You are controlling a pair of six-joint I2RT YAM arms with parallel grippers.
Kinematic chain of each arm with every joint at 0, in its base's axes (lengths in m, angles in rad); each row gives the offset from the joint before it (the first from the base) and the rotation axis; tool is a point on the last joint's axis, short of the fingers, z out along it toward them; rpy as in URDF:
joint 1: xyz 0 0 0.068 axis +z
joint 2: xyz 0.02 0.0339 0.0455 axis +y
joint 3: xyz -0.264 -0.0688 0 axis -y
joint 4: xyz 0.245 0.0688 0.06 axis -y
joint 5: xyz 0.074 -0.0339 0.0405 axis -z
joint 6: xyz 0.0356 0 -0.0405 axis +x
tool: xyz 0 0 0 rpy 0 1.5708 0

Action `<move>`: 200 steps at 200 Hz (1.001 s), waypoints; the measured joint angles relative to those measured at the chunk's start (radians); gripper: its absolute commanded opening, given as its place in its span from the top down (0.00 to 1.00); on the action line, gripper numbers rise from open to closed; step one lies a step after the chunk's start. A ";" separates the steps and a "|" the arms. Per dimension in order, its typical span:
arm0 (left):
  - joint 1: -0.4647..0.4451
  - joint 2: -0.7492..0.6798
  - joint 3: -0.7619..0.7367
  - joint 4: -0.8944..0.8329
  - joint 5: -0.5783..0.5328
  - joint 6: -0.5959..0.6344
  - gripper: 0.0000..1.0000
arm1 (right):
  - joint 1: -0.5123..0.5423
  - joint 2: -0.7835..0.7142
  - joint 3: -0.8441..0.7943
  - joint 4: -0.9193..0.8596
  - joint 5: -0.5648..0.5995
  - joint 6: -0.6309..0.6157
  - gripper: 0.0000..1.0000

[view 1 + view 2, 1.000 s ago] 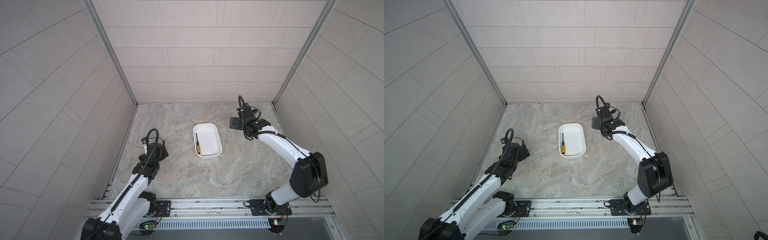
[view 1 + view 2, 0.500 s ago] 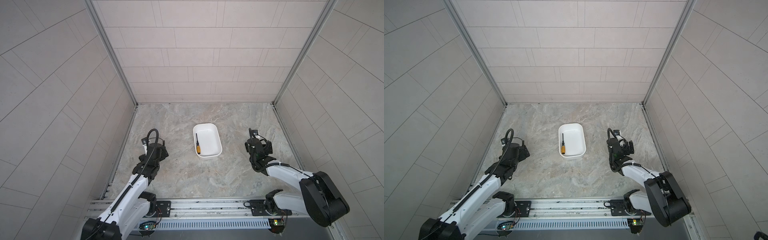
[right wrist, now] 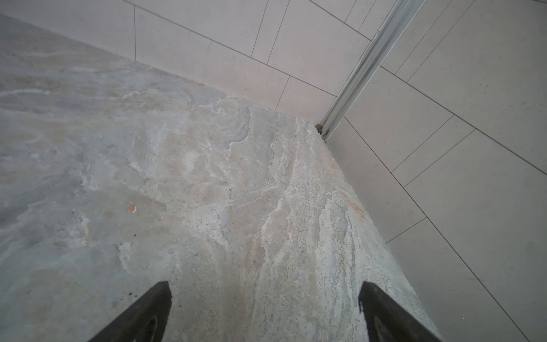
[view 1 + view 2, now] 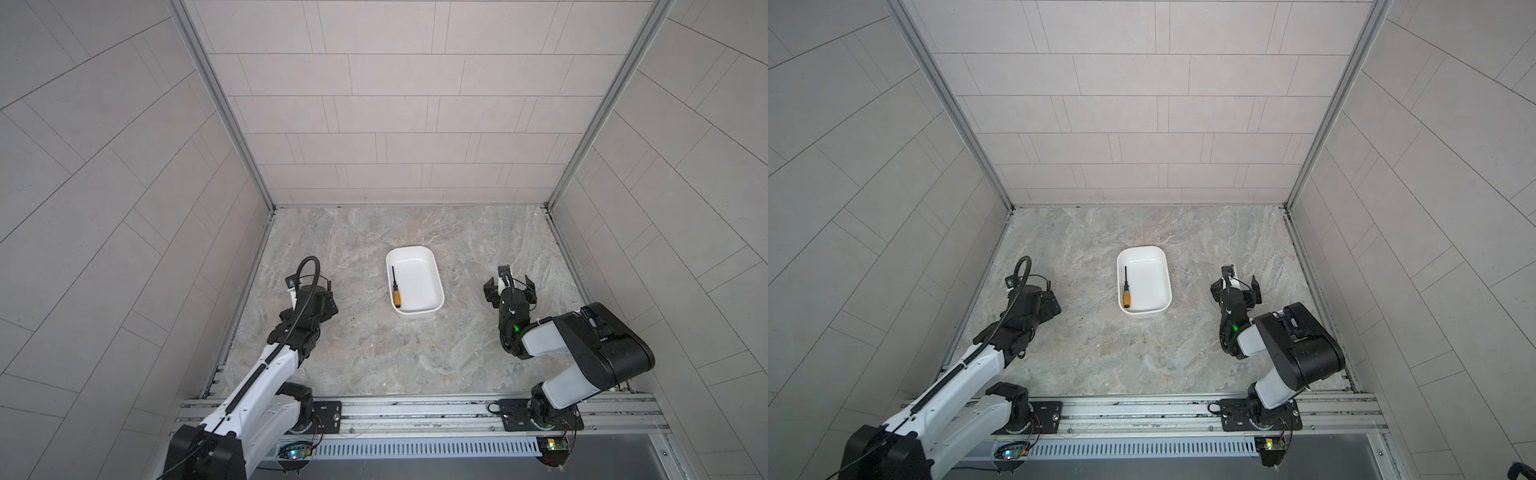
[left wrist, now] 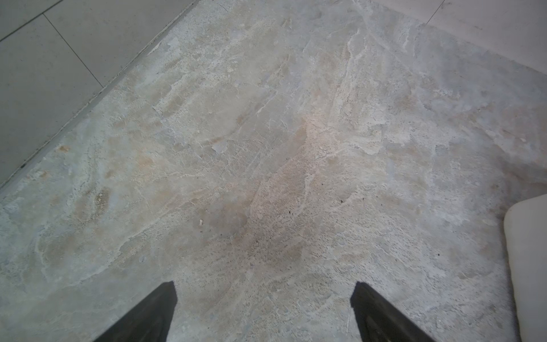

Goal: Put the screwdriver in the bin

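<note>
Small screwdriver [image 4: 397,287] with thin black shaft and stubby yellow-orange handle lies flat inside the shallow white plastic bin [image 4: 422,286], along its left wall, handle at the near end, seen in both top views. My right claw [image 3: 265,311] is spread wide and empty over the grey marbled tabletop [image 4: 374,353], right of the bin and apart from it. My left claw [image 5: 263,311] is also spread and empty, left of the bin.
</note>
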 measured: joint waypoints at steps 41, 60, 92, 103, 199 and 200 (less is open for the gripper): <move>0.007 0.010 0.002 -0.008 -0.005 -0.011 0.00 | -0.069 0.042 0.003 0.065 -0.081 0.043 0.01; 0.007 0.018 0.002 -0.008 -0.002 -0.017 0.00 | -0.068 0.048 0.011 0.069 -0.099 0.050 0.01; 0.007 0.055 0.024 -0.006 -0.012 -0.023 0.00 | -0.068 0.048 0.014 0.067 -0.111 0.054 0.01; 0.007 0.077 0.038 -0.003 -0.017 -0.026 0.00 | -0.069 0.048 0.020 0.062 -0.114 0.057 0.01; 0.007 0.386 0.281 0.354 -0.159 0.259 0.00 | -0.074 0.048 0.037 0.045 -0.129 0.061 0.01; 0.007 0.388 0.282 0.355 -0.160 0.262 0.00 | -0.074 0.048 0.037 0.045 -0.129 0.061 0.01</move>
